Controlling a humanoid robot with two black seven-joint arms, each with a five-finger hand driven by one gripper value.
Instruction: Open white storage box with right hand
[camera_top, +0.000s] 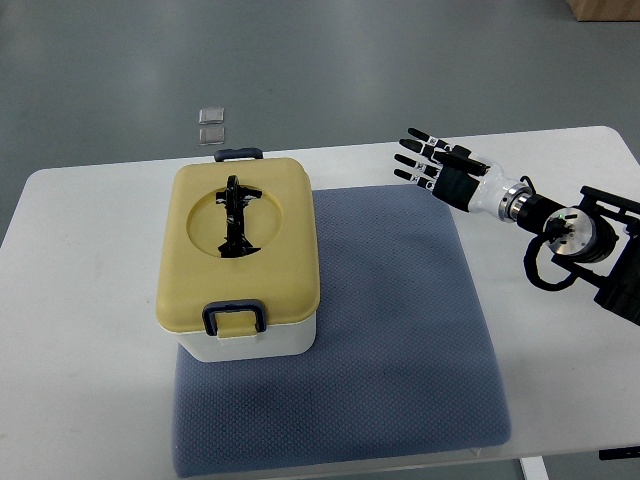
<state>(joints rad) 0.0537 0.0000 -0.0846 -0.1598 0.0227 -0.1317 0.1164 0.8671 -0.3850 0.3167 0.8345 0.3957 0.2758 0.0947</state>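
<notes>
While the white table (90, 210) fills most of the top view, a blue-grey textured mat (400, 330) covers its middle and near part, reaching almost to the near edge. On the left portion of that mat sits the white storage box (250, 340), its body white and its rounded lid (200, 270) a pale yellow, closed flat on top. A round recess in the lid holds a black folding handle (236, 217) lying down along the lid's length. At the near side a dark blue latch (235, 318) frames a yellow tab and lies against the lid's edge; a matching dark latch (241, 154) shows at the far side. Well to the right of the box, across a bare stretch of mat, the right hand (445, 170) comes in from the right edge on a white and black forearm (560, 225), hovering above the table's far right area just past the mat's far corner. Its black fingers (420, 148) are stretched out straight and slightly spread, pointing left toward the box, and they hold nothing and touch nothing. Beyond the table's far edge, on the grey floor (350, 60), lie two small clear square pieces (211, 124), one just behind the other.
</notes>
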